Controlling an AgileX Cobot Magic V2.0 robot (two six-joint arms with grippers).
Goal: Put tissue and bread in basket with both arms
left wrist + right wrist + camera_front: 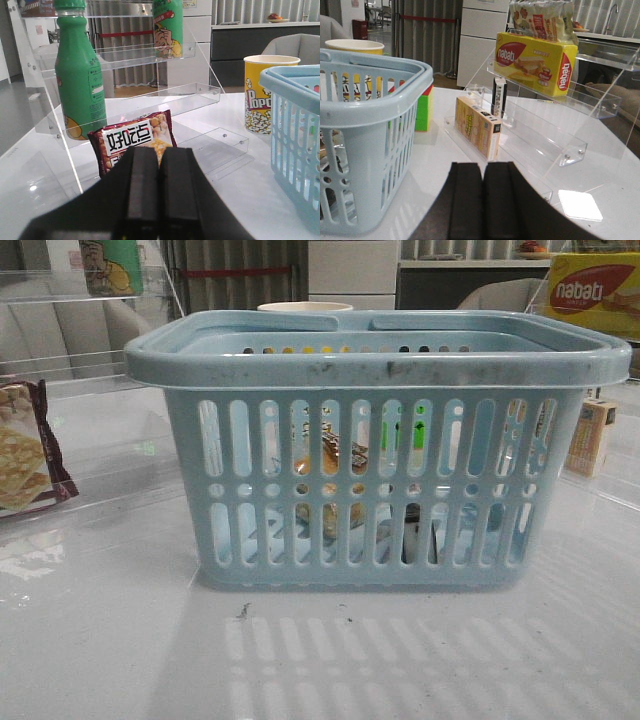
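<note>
- Front view: bread (335, 455) and dark tissue (415, 540) lie inside the basket (380, 365) on the worktop (320, 660).
- Bread bag: probably light, crushable; grip its edge.
- Left hand (151, 192), right hand (479, 200): fingers together, empty.

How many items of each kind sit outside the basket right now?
Bottles: 2, green bottle and second bottle
Popcorn cups: 1
Snack packets: 2, cracker packet and packet on top of the nabati box
Boxes: 3, nabati box, tan box, dark box
Cubes: 1
Total: 9
</note>
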